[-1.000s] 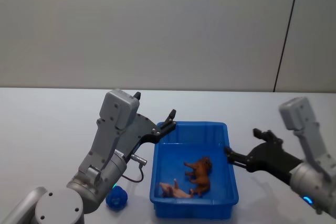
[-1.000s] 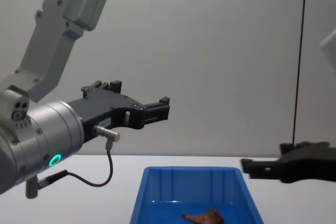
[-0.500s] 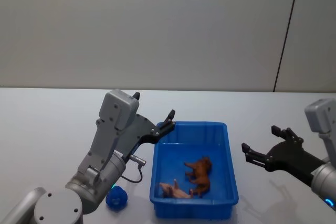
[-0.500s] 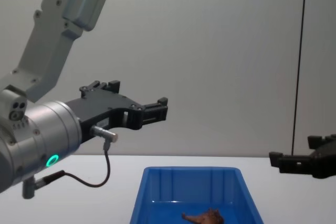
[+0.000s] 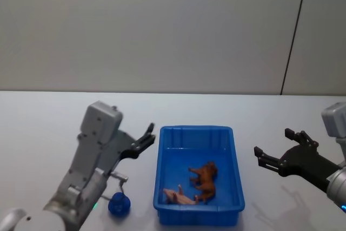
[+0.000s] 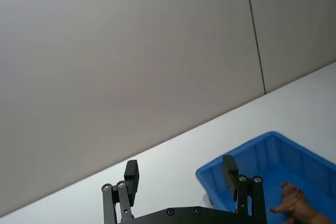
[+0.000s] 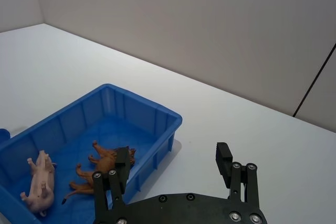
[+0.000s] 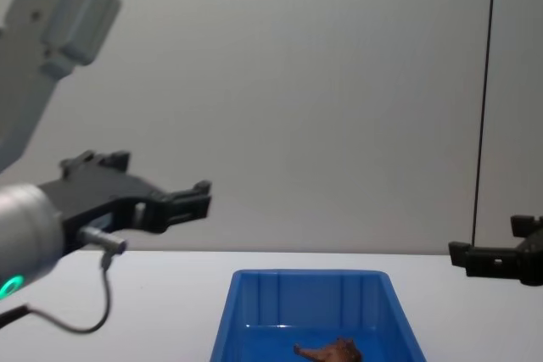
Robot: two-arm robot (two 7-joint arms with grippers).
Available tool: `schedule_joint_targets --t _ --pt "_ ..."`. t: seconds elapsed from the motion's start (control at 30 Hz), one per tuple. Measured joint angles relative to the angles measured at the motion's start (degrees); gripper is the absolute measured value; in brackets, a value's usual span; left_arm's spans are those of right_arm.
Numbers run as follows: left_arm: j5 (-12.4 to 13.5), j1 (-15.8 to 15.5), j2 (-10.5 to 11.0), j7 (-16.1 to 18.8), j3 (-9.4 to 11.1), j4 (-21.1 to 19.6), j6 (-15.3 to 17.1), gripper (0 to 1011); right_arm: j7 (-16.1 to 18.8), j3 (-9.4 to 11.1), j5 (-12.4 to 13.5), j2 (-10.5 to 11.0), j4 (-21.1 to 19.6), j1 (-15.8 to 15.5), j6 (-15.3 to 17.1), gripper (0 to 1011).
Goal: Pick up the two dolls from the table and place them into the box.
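Both figurines lay inside the blue plastic bin (image 5: 195, 129), which stood on the white table (image 5: 43, 128) in front of the robot. The reddish-brown figurine (image 5: 205, 179), four-legged with a shaggy head, lay tipped on its side near the middle of the bin's floor. The pale pink figurine (image 5: 178, 195) lay tipped over too, nearer the robot and toward the bin's near left corner, just beside the brown one.

The left gripper (image 5: 150, 135) hung above the table just off the bin's left rim, close to its far left corner. Its jaws were apart with nothing between them, and the left wrist view showed the wall, the table and part of the bin with the brown figurine in it beyond the two black fingers (image 6: 131, 170).

The right gripper (image 5: 272, 145) hung over the table to the right of the bin, clear of its rim. Its jaws were spread wide and held nothing. In the chest view both grippers sat higher than the bin's rim, one at each side.

A small blue ball-like object (image 5: 119, 204) rested on the table beside the left arm, left of the bin's near left corner. A plain grey wall (image 5: 162, 25) stood behind the table.
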Motion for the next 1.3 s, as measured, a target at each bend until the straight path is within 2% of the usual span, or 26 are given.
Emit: schedule_joint_targets --t 0.2,0.47,0.73,1.3 --pt "-2.8 3.4 2.5 2.9 -0.8 -2.4 1.2 1001 0.0 0.1 0.1 0.2 -0.1 -0.1 -0.2 1001" --pt "-6.1 6.5 4.8 3.5 -1.5 -3.1 1.9 1001 0.1 0.2 0.2 0.3 -0.1 -0.2 -0.3 1001" --pt "-8.0 7.7 6.2 -0.4 -2.0 -1.7 4.0 1001 0.1 0.3 0.3 0.4 -0.2 -0.3 -0.4 1001" --pt "-7.6 6.5 6.2 -10.9 -2.2 5.7 7.4 1001 0.1 0.3 0.3 0.5 -0.2 -0.3 -0.5 1001"
